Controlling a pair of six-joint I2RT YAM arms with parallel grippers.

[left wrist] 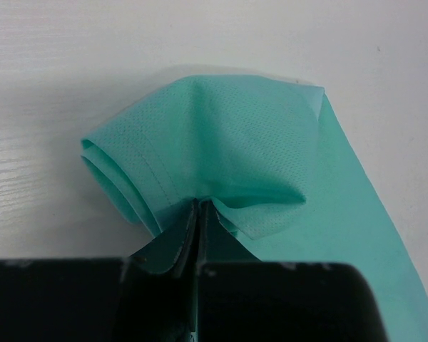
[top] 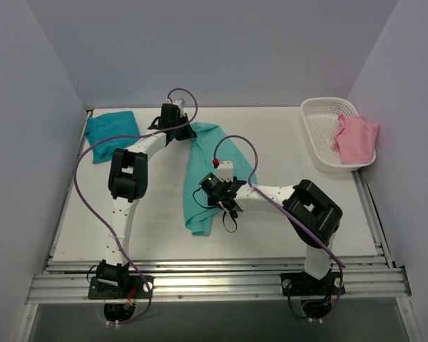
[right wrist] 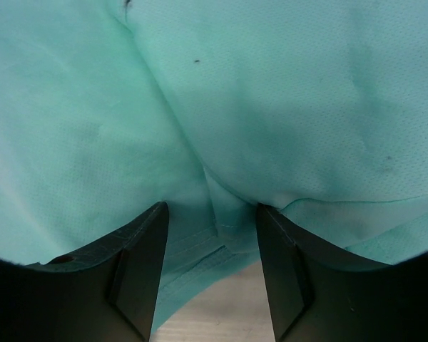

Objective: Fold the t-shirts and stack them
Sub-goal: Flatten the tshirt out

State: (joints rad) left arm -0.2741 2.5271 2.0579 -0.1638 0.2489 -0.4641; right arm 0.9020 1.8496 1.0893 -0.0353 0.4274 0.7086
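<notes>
The mint t-shirt (top: 199, 215) lies as a long bunched strip down the middle of the table. My left gripper (top: 187, 133) is shut on its far end; in the left wrist view the shut fingertips (left wrist: 200, 208) pinch gathered folds of the mint shirt (left wrist: 228, 142). My right gripper (top: 212, 194) is over the strip's near half. In the right wrist view it (right wrist: 210, 210) is open, with a hemmed edge of the mint shirt (right wrist: 271, 92) between its jaws. The darker teal t-shirt (top: 110, 134) lies folded at the far left corner.
A white basket (top: 321, 125) stands at the far right with a pink cloth (top: 357, 139) hanging over its right rim. Walls close in the table on the left, back and right. An aluminium rail (top: 214, 279) runs along the near edge.
</notes>
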